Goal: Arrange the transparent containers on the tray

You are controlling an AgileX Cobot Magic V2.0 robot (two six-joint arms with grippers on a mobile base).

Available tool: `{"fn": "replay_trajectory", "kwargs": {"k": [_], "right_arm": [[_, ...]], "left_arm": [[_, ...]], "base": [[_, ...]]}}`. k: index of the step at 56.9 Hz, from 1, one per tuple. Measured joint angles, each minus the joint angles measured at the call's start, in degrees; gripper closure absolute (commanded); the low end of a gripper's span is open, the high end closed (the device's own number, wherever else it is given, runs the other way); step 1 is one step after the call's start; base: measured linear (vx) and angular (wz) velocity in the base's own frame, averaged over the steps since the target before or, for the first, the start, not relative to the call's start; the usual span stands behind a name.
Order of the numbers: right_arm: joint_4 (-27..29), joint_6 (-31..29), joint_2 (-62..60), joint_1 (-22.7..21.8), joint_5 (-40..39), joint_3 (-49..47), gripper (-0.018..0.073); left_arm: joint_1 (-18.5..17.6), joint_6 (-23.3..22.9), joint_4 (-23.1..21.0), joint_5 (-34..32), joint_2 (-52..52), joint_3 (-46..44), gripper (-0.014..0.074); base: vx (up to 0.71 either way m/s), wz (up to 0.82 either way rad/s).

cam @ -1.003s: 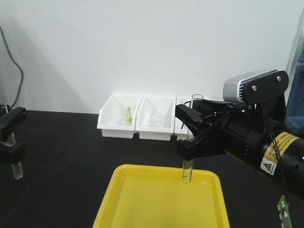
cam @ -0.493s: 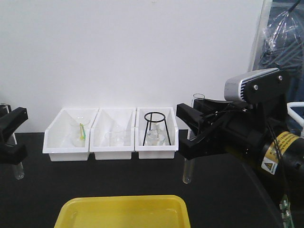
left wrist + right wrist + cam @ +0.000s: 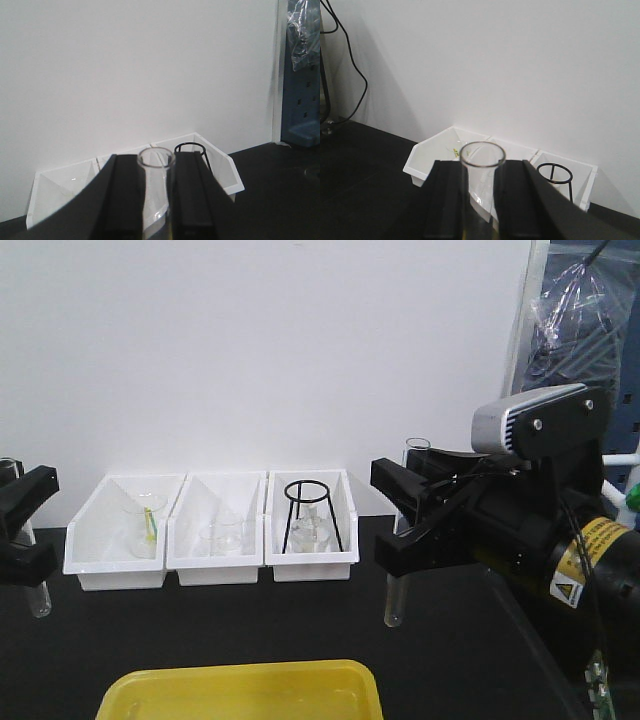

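Black table [image 3: 200,630] against a bare white wall [image 3: 300,340]; lab clutter at far right.

Far left: your left gripper [image 3: 24,527] pinches the left tube [image 3: 38,595], jaws pressed onto the glass. The left wrist view confirms it, with the open rim sitting between the two fingers. The tube hangs roughly upright, round end down, clear of the table and well left of the tray.

Centre back: three white bins [image 3: 215,570] in a row at the wall. Beakers [image 3: 145,520] sit in the left and middle ones, and a black ring stand [image 3: 310,510] in the right one. None of this is yours to move.

Centre front: yellow tray [image 3: 240,672], only its far rim and a strip of floor in view. Nothing shows on that strip.

Right: your right gripper [image 3: 392,515] is clamped on the right tube [image 3: 393,600]. It is also near upright, rim up, with its bottom hanging over bare table just beyond the tray's right far corner.

Step, as I read it: both tubes are lifted and carried, neither placed. Next you need to bring one tube over the tray, tip it toward flat and lower it to the floor before you let go. Round glass will likely roll, so set it down low, along the rim.
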Motion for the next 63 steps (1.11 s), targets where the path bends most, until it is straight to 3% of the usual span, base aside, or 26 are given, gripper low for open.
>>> {"fn": "replay_trajectory", "kwargs": {"k": [43,55,63], "right_arm": [[0.0,0.0,0.0,0.0,0.05,0.0,0.0571],[0.0,0.0,0.0,0.0,2.39,0.0,0.0571],[0.04,0.0,0.0,0.0,2.61,0.0,0.0571]], "left_arm": [[0.0,-0.84,-0.16,0.78,0.0,0.0,0.0602],[-0.13,-6.9,-1.11,14.23,1.91,-0.37,0.0601],[-2.88,-6.84,-4.71,23.03,6.38,-2.44,0.0601]], "base": [[0.0,0.0],[0.0,0.0],[0.0,0.0]]}}
